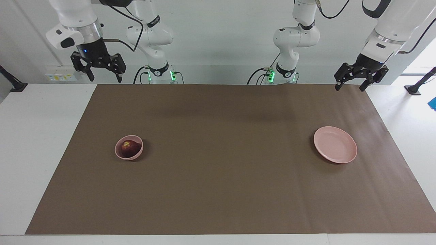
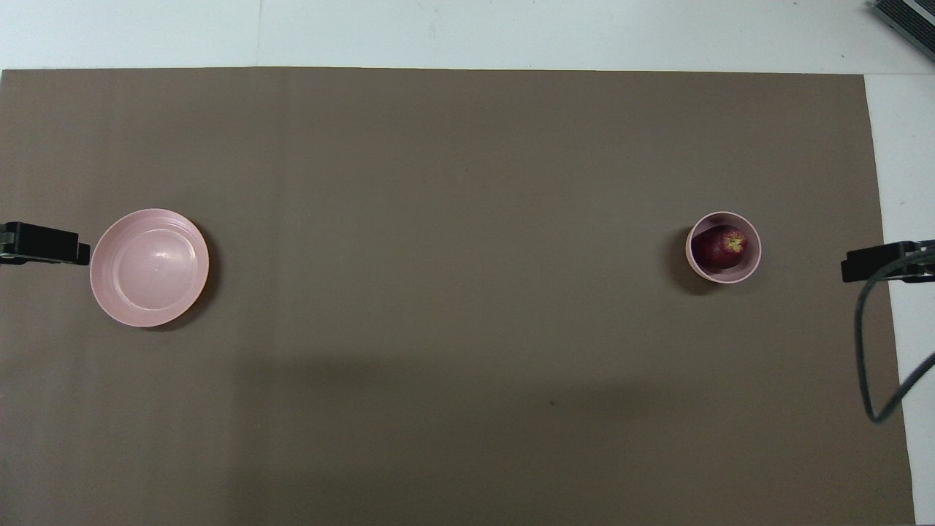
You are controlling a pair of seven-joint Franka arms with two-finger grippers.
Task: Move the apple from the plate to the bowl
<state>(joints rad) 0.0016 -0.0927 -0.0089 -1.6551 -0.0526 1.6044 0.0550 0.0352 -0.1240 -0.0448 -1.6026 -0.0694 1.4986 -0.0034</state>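
Apple (image 1: 129,147), dark red with yellowish patch up top, sits inside small deep pink bowl (image 1: 137,155) at right arm's end of brown mat (image 1: 218,190). Right gripper (image 1: 101,70), fingers spread wide and empty, hangs high at bowl's 11 o'clock in facing view, touching nothing. Left gripper (image 1: 352,81), likewise wide open and empty, is raised high at 1 o'clock from plate (image 1: 335,144) in facing view. Plate: wide, shallow, smooth, pale pink, bare, well apart from bowl.
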